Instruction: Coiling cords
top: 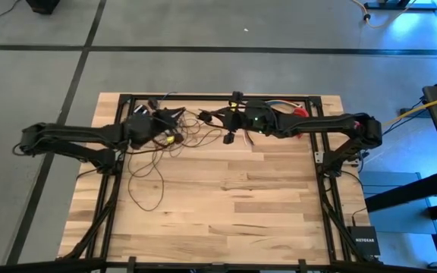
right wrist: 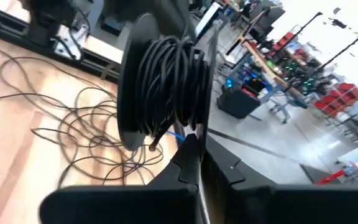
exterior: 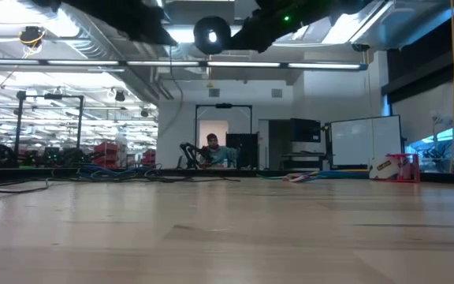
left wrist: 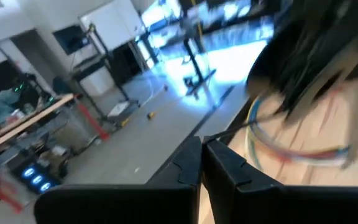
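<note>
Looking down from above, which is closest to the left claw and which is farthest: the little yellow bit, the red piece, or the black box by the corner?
From the left gripper, high view:
1. Yellow bit, just beside it.
2. Red piece, along the far edge of the table, toward the right.
3. Black box, off the near right corner.

Cords [top: 154, 155] on table [top: 226, 212], left
</note>
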Controlling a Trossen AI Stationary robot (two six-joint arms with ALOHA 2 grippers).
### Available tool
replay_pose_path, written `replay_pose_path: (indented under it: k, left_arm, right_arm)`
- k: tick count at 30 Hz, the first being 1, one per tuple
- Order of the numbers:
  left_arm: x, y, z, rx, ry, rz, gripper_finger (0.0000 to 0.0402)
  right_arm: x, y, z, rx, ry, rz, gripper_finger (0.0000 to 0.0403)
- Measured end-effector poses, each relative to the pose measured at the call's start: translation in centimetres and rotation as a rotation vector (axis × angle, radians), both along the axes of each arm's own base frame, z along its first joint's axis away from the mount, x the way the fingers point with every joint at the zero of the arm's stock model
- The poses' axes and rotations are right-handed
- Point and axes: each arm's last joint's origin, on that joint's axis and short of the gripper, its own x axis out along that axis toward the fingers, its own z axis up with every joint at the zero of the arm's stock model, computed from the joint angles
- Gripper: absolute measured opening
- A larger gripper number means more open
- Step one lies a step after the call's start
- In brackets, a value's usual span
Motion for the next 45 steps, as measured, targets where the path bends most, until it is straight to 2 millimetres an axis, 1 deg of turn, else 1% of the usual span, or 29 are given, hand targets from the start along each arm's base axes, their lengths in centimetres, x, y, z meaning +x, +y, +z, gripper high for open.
replay_pose_path:
  k: [3, 6, 10, 16, 23, 31, 37, 42, 45]
  left_arm:
    - [-0.7, -0.7, 0.9, 0.003, -0.044, -0.050, 0.0003]
    - [-0.9, -1.2, 1.2, -0.014, -0.088, -0.075, 0.0005]
    - [-0.5, -1.8, 1.4, -0.034, -0.138, -0.105, 0.0005]
    - [0.3, -2.2, 1.4, -0.043, -0.190, -0.158, 0.0003]
    - [0.5, -2.2, 1.4, -0.016, -0.158, -0.170, 0.0014]
    - [0.5, -2.0, 0.8, -0.006, -0.084, -0.154, 0.0004]
    - [0.5, -2.0, 0.6, -0.019, -0.070, -0.151, 0.0003]
    - [0.3, -1.9, -0.3, -0.071, -0.009, -0.138, 0.0012]
    - [0.2, -1.6, -0.8, -0.100, 0.021, -0.119, 0.0030]
  right_arm:
    - [0.7, -0.2, -0.7, -0.034, -0.001, -0.026, 0.0005]
    - [1.2, -0.7, -1.3, -0.062, -0.010, -0.071, 0.0005]
    - [1.6, -1.6, -2.1, -0.070, -0.011, -0.106, 0.0005]
    - [2.8, -2.4, -3.1, -0.069, 0.009, -0.119, 0.0005]
    - [2.9, -2.5, -3.6, -0.068, 0.059, -0.134, 0.0005]
    - [2.9, -2.5, -3.7, -0.083, 0.086, -0.140, 0.0003]
    - [2.9, -2.5, -3.7, -0.085, 0.079, -0.135, 0.0003]
    - [2.9, -2.5, -3.7, -0.088, 0.079, -0.133, 0.0002]
    - [2.9, -2.5, -3.7, -0.085, 0.077, -0.118, 0.0002]
